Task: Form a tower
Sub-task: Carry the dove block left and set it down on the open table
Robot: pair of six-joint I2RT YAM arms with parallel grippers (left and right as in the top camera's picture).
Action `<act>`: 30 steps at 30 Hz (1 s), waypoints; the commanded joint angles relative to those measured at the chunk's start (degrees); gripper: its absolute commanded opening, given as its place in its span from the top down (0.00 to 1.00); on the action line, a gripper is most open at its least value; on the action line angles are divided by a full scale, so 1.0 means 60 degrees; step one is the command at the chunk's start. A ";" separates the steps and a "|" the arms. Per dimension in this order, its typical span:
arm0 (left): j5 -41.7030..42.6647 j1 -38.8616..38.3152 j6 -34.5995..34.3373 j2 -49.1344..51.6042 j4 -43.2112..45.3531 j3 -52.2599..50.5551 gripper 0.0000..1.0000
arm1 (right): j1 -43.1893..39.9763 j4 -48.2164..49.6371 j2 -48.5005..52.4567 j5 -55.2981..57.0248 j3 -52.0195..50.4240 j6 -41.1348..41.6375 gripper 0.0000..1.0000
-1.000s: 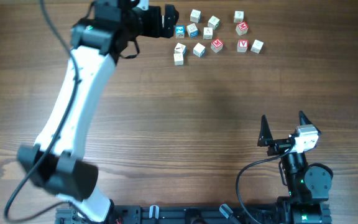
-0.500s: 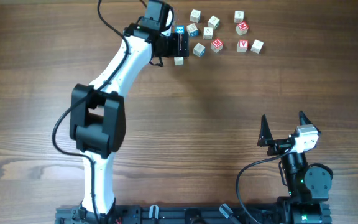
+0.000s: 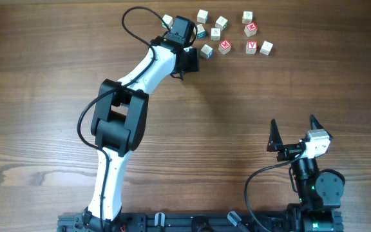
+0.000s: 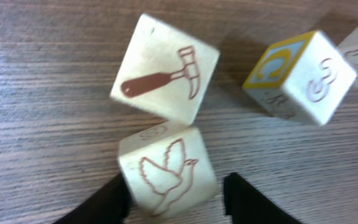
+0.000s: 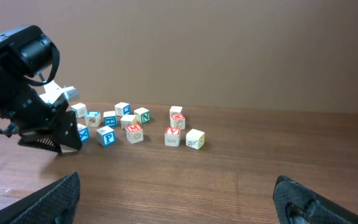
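Observation:
In the left wrist view a pale wooden cube with a red bird outline (image 4: 166,171) sits tilted between the black fingers of my left gripper (image 4: 176,202). The left finger touches it and a narrow slit stays at the right finger. Just beyond it lies a cube with a brown hammer (image 4: 166,68). Overhead, my left gripper (image 3: 187,63) covers the left end of the cube cluster and hides the bird cube. My right gripper (image 3: 294,124) stands open and empty near the table's front right. No tower shows in any view.
Several loose letter cubes lie at the back, among them a red M cube (image 3: 225,46), a red V cube (image 3: 251,46) and a plain pale one (image 3: 266,47). A cube with a yellow-and-blue face (image 4: 300,74) lies right of the hammer cube.
My left arm has folded in and brought its gripper down over the cluster's left end. Its jaws have narrowed round the bird cube. The right arm has not moved.

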 commanded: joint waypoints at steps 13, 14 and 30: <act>-0.1035 -0.0018 -0.0033 -0.2306 -0.4105 0.0080 0.80 | 0.0015 0.0055 -0.0044 0.0069 -0.0007 -0.0160 0.00; -0.1231 -0.0018 -0.0036 -0.2586 -0.4623 0.0080 0.82 | 0.0015 0.0055 -0.0044 0.0069 -0.0007 -0.0164 0.00; -0.1734 0.0073 0.0262 -1.0597 -0.3676 -0.6612 0.79 | 0.0015 0.0055 -0.0044 0.0069 -0.0007 -0.0160 0.00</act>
